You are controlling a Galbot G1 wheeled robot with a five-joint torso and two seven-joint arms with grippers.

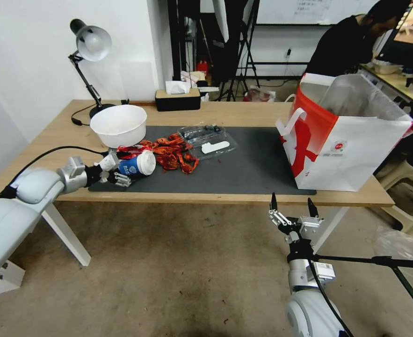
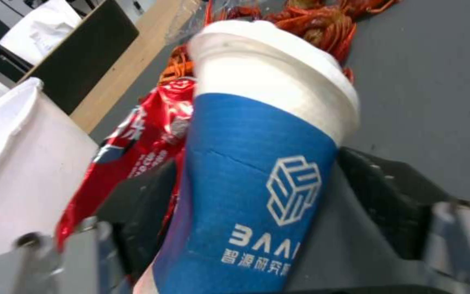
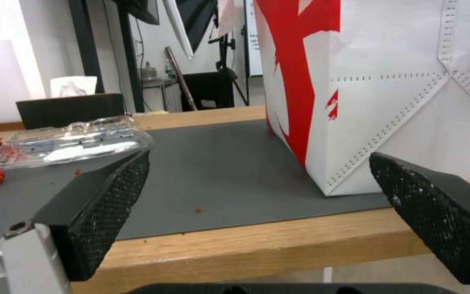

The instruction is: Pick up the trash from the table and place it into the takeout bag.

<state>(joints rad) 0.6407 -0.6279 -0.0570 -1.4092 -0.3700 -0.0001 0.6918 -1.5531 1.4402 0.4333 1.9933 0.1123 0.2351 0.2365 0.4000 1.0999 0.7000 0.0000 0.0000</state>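
A blue-white paper cup (image 1: pixel 138 164) with a white lid lies on its side at the left end of the dark mat (image 1: pixel 243 168) on the table (image 1: pixel 243 110). My left gripper (image 1: pixel 116 171) is closing on the cup's blue body (image 2: pixel 257 163), one black finger (image 2: pixel 142 204) on each side. Beside the cup lie a red wrapper (image 1: pixel 127 150) (image 2: pixel 131 151), red crayfish shells (image 1: pixel 171 154), a clear plastic container (image 1: pixel 208 139) (image 3: pixel 72 141) and a white bowl (image 1: pixel 118 125) (image 2: pixel 23 163). The takeout bag (image 1: pixel 351 145) (image 3: pixel 409 81) stands open at the mat's right end. My right gripper (image 1: pixel 291 206) (image 3: pixel 257 196) hangs open just in front of the table's front edge, near the bag.
A desk lamp (image 1: pixel 90 44) stands at the table's back left and a black tissue box (image 1: pixel 177 99) (image 3: pixel 69 109) at the back middle. The mat's middle between the litter and the bag is bare. A chair (image 1: pixel 412 196) and another desk lie to the right.
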